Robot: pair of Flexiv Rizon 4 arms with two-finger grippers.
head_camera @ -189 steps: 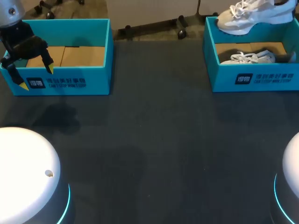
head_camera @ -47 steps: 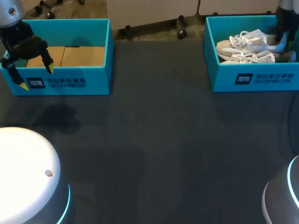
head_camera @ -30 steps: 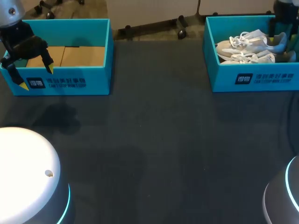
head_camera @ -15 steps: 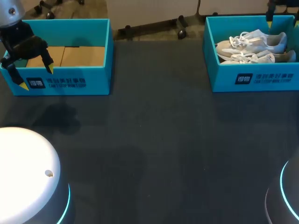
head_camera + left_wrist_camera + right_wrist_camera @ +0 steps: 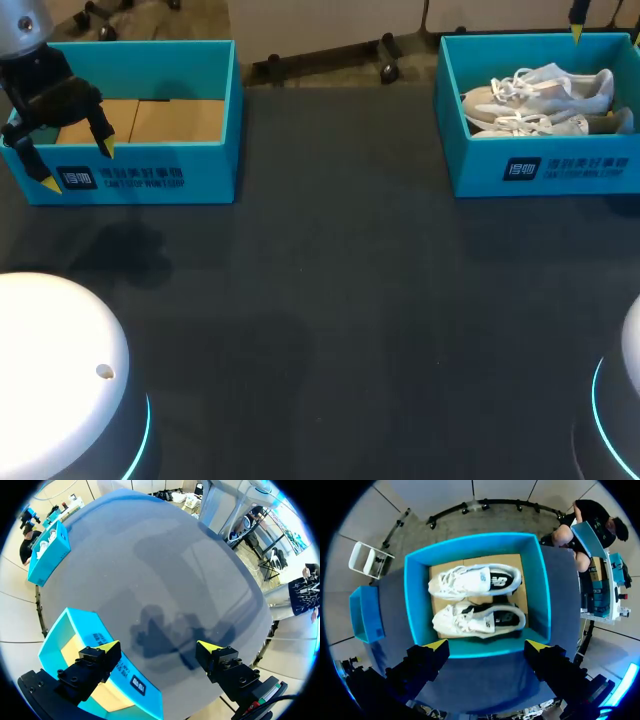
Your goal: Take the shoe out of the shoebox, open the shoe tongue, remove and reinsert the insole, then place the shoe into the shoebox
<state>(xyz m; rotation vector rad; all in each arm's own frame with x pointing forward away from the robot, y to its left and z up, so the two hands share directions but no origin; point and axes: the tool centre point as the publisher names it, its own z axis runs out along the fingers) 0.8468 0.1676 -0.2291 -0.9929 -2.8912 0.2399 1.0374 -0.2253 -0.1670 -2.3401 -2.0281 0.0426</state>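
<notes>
Dark table (image 5: 330, 300); shoes (image 5: 472, 582) in shoebox (image 5: 475, 540) (right gripper (image 5: 486, 644) splayed).

The shoebox (image 5: 475, 542) is matt teal card, the shoes (image 5: 470, 582) pale cloth, the table (image 5: 330, 300) dark and matt

The table (image 5: 330, 300) is dark grey. At 2 o'clock, the shoebox (image 5: 540, 150) is bright blue-green with a brown floor. The far shoe (image 5: 475, 581) and near shoe (image 5: 480, 619) are white, black inside. At 10 o'clock, the other box (image 5: 140, 180) has the same colours. The left gripper (image 5: 75, 167) and right gripper (image 5: 487, 645) are black with yellow tips.
</notes>
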